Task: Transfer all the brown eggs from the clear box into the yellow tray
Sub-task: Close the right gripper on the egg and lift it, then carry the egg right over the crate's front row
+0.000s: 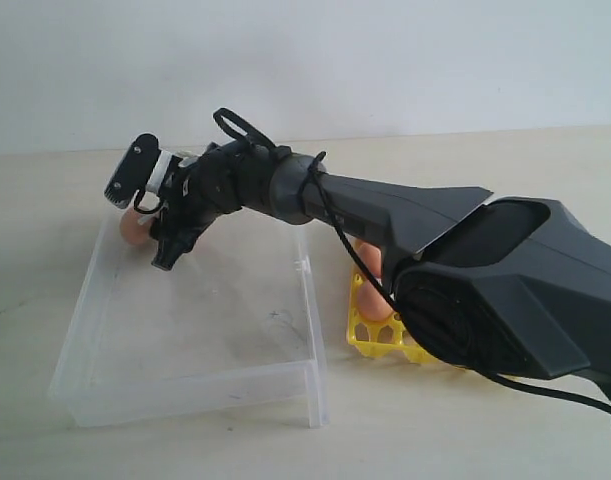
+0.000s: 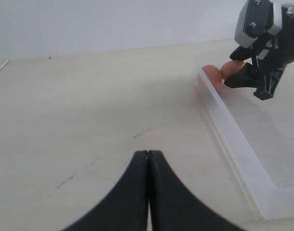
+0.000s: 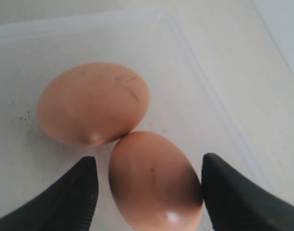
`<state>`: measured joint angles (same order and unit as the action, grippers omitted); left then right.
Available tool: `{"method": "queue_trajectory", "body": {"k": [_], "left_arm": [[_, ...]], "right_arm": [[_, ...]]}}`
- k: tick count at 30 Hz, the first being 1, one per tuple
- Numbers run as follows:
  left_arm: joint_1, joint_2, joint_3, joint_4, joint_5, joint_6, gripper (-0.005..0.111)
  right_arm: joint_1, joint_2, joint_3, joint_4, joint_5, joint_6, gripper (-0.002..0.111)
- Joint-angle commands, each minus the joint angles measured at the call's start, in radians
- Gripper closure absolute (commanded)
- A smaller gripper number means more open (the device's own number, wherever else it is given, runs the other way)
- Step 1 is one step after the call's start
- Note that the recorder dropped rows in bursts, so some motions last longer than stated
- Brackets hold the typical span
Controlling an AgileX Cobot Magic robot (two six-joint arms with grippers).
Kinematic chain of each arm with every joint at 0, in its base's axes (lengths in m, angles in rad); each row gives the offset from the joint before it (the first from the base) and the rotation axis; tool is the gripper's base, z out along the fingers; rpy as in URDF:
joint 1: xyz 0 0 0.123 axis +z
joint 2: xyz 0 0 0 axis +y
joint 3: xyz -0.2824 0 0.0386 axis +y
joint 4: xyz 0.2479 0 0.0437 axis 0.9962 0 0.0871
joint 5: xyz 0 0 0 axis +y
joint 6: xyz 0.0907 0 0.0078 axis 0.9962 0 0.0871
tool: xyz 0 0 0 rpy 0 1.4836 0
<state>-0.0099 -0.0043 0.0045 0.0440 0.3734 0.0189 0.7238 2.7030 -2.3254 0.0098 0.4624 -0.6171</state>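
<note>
Two brown eggs lie touching in a far corner of the clear box. My right gripper is open and straddles the nearer egg; one finger stands a little off the shell and the other is close against it. The second egg rests just beyond. In the exterior view the right gripper reaches across into the box's far left corner, beside an egg. The yellow tray lies right of the box, mostly hidden by the arm, with eggs in it. My left gripper is shut, empty, over bare table.
The box's long wall runs to the right of my left gripper in the left wrist view. The right arm stretches over the box's right wall and the tray. A pale wall stands behind the table.
</note>
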Motion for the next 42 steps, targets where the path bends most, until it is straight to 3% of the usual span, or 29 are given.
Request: {"method": "queue_trajectory", "body": {"k": [1, 7, 11, 23, 27, 29, 32, 37, 42], "left_arm": [[0.003, 0.004, -0.005, 0.003, -0.001, 0.002, 0.107], [0.003, 0.004, -0.005, 0.003, -0.001, 0.002, 0.107], [0.003, 0.004, -0.005, 0.003, -0.001, 0.002, 0.107], [0.003, 0.004, -0.005, 0.003, -0.001, 0.002, 0.107], [0.003, 0.004, -0.005, 0.003, -0.001, 0.002, 0.107], [0.003, 0.004, -0.005, 0.003, -0.001, 0.002, 0.107], [0.003, 0.004, -0.005, 0.003, -0.001, 0.002, 0.107], [0.003, 0.004, -0.005, 0.003, -0.001, 0.002, 0.107], [0.003, 0.004, -0.005, 0.003, -0.001, 0.004, 0.107]], "right_arm": [[-0.005, 0.03, -0.057, 0.022, -0.007, 0.0, 0.053], [-0.005, 0.035, -0.09, 0.026, 0.038, 0.0, 0.079], [-0.005, 0.031, -0.098, 0.029, 0.105, 0.0, 0.106], [-0.005, -0.134, -0.093, 0.156, 0.162, 0.215, 0.108], [-0.011, -0.253, 0.002, 0.132, 0.19, 0.289, 0.108], [-0.019, -0.346, 0.115, 0.083, 0.232, 0.312, 0.108], [-0.059, -0.566, 0.423, -0.01, 0.175, 0.362, 0.108], [-0.173, -0.954, 1.055, 0.007, -0.2, 0.427, 0.108], [-0.286, -1.191, 1.494, 0.156, -0.534, 0.427, 0.108]]}}
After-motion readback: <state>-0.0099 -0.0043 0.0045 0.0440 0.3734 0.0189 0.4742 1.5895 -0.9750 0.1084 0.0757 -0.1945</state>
